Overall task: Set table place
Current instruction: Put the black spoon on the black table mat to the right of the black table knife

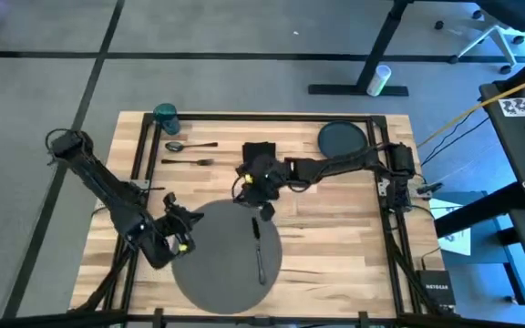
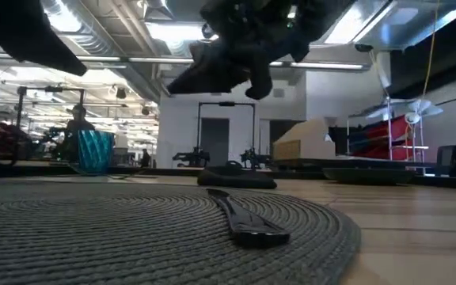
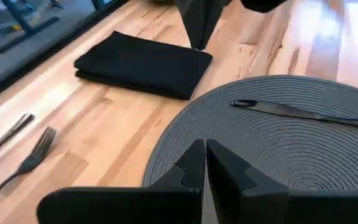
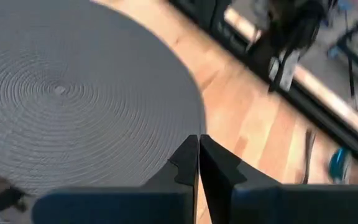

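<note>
Left gripper (image 1: 179,235), fingers together and empty, waits at the grey mat's (image 1: 210,273) left edge; right gripper (image 1: 255,187) — likewise pinched shut (holding nothing) — hovers nearer the black napkin (image 1: 260,151), just in front of it.

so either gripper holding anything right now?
No. Left gripper is shut and empty at the grey mat's edge; right gripper is shut and empty above the mat.
</note>
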You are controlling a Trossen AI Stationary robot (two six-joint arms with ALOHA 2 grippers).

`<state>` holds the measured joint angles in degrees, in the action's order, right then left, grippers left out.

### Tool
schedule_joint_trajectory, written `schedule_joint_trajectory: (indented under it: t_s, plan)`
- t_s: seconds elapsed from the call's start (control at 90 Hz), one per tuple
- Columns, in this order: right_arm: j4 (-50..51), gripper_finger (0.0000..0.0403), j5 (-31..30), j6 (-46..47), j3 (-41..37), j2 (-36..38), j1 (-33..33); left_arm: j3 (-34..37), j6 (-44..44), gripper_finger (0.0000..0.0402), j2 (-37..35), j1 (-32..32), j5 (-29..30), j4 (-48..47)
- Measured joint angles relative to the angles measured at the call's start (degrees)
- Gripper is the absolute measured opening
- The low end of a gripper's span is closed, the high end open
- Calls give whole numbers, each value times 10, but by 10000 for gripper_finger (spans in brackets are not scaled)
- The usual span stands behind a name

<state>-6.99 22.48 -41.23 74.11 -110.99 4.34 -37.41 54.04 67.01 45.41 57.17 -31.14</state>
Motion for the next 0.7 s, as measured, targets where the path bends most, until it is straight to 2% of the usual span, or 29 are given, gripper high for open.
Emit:
schedule_joint_trajectory:
  t_s: [0.167, 0.322, 0.422, 0.7]
  plan:
    - [-66, 0, 76, -33, 0, 0, 38, 75, -187, 0, -101, -64, -96, 160]
    - [-128, 0, 123, -56, -8, 0, 60, 123, -350, 0, -174, -150, -248, 303]
    - [-209, 0, 151, -50, -47, 0, 67, 136, -415, 0, -200, -207, -329, 340]
    - [-543, 0, 155, 80, -196, -1, 79, 136, -486, 0, -208, -341, -364, 320]
